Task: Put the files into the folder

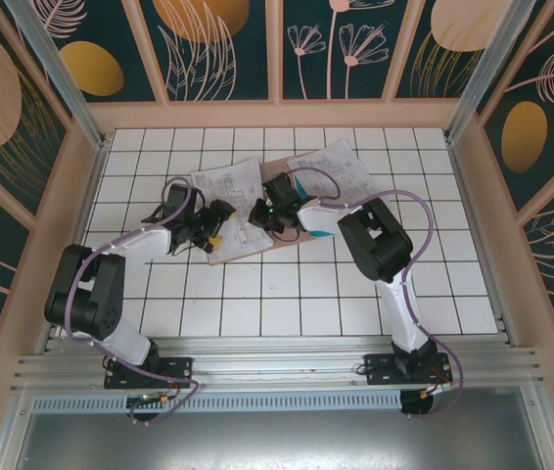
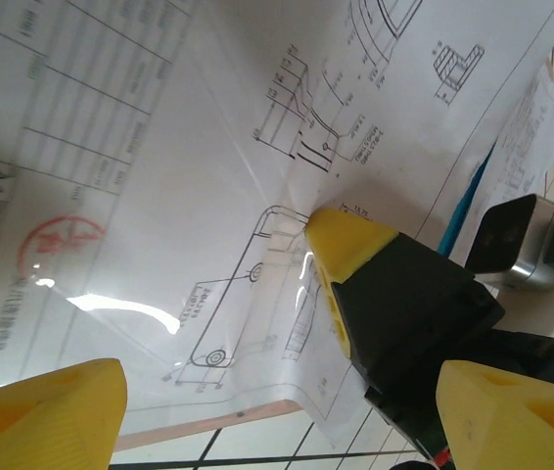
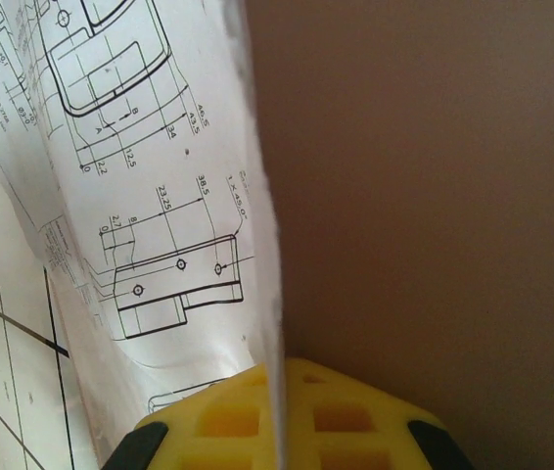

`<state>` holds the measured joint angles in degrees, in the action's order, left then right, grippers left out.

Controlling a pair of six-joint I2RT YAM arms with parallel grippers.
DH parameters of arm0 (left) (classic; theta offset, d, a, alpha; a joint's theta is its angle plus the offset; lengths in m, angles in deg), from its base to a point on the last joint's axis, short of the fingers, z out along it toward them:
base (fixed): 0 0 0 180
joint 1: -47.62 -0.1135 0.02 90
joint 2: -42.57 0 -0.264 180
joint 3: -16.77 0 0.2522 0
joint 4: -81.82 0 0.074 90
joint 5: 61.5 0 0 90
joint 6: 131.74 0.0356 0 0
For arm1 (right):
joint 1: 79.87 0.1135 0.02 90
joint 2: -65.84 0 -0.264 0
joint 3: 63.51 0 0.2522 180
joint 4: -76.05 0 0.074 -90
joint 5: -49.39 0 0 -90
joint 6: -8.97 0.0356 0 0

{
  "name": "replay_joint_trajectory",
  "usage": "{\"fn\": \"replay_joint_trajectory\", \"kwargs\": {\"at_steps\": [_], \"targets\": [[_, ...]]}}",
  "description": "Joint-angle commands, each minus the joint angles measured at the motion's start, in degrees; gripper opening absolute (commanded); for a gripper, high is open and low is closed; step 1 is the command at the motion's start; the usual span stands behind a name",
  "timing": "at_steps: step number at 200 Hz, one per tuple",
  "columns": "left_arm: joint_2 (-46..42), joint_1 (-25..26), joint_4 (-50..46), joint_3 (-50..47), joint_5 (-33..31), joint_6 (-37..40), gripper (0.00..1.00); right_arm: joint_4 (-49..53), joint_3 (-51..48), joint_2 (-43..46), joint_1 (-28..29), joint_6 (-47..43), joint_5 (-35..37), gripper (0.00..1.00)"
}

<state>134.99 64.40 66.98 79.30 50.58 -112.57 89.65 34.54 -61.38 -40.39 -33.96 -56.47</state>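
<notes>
The left gripper is nearest in its wrist view, its yellow fingers standing wide apart at the bottom corners with nothing between them. It hovers just above the near-left corner of the folder. Facing it, the right gripper is closed tight. In its own wrist view the edge of a white sheet runs straight down between the yellow pads, so it pinches that sheet, and the folder's plain brown card lies just right of that edge

From above, the folder lies in the middle of the tiled table, set on a slant. Its near edge climbs from the near-left corner towards the right, and its long axis appears to run from near-left to far-right. The files are spread on and over it, printed sides up, one jutting past its far-left side and another past its far-right end. A sliver of the cyan sheet shows under the white sheet's edge, beside the right gripper. Bare tiles lie open from the folder's near edge to the arm bases, and on both sides of the folder out to the peach-coloured rim
</notes>
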Motion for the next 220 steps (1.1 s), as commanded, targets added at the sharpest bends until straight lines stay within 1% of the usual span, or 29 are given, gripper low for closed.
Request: {"fn": "replay_joint_trajectory", "kwargs": {"at_steps": [1, 17, 25, 39, 64, 84, 100, 131, 143, 149, 164, 188, 220], "targets": [[3.96, 1.32, 1.00, 1.05, 0.19, -0.99, 0.82, 4.72, -1.83, 2.02, 0.41, 0.38, 2.09, 0.06], [5.42, 1.64, 2.17, 0.94, -0.24, -1.04, 0.82, 4.87, -1.93, 2.30, 0.41, 0.31, 2.32, 0.10], [7.48, 1.59, 2.00, 0.97, -1.18, -0.43, 0.82, 5.10, -1.91, 2.41, 0.42, 0.35, 2.64, 0.13], [8.03, 1.67, -0.23, 1.31, -3.42, 1.41, 0.81, 5.83, -2.07, 2.88, 0.27, 0.32, 3.56, 0.21], [7.56, 1.61, -3.41, 0.11, -5.85, 4.01, 0.81, 6.41, -3.22, 4.75, -0.60, 0.37, 6.02, 0.39], [7.26, 1.64, -4.51, -1.90, -6.39, 5.46, 0.81, 6.65, -4.00, 6.93, -1.57, 0.09, 7.87, 0.48], [6.70, 1.61, -4.99, -3.50, -7.03, 6.22, 0.81, 7.81, -4.05, 9.15, -2.22, -0.26, 9.76, 0.53], [6.11, 1.68, -7.97, -3.71, -8.74, 9.60, 0.81, 10.85, -5.35, 14.04, -2.98, -0.83, 14.24, 0.60], [6.10, 1.60, -9.42, -3.12, -9.46, 11.31, 0.81, 10.88, -6.99, 15.82, -3.10, -0.94, 15.14, 0.60], [4.67, 1.60, -9.91, -2.92, -9.60, 11.99, 0.81, 10.36, -8.09, 16.59, -3.10, -0.97, 15.00, 0.61], [4.46, 1.62, -10.76, -2.42, -9.84, 13.22, 0.81, 9.12, -10.71, 17.32, -3.15, -0.67, 13.30, 0.61], [4.70, 1.64, -11.65, -1.93, -10.31, 14.38, 0.81, 4.57, -16.22, 17.44, -3.05, 2.39, 9.11, 0.57], [4.87, 1.60, -12.49, -1.10, -10.47, 15.61, 0.81, 2.92, -18.64, 16.74, -3.10, 4.13, 8.17, 0.56]]}}
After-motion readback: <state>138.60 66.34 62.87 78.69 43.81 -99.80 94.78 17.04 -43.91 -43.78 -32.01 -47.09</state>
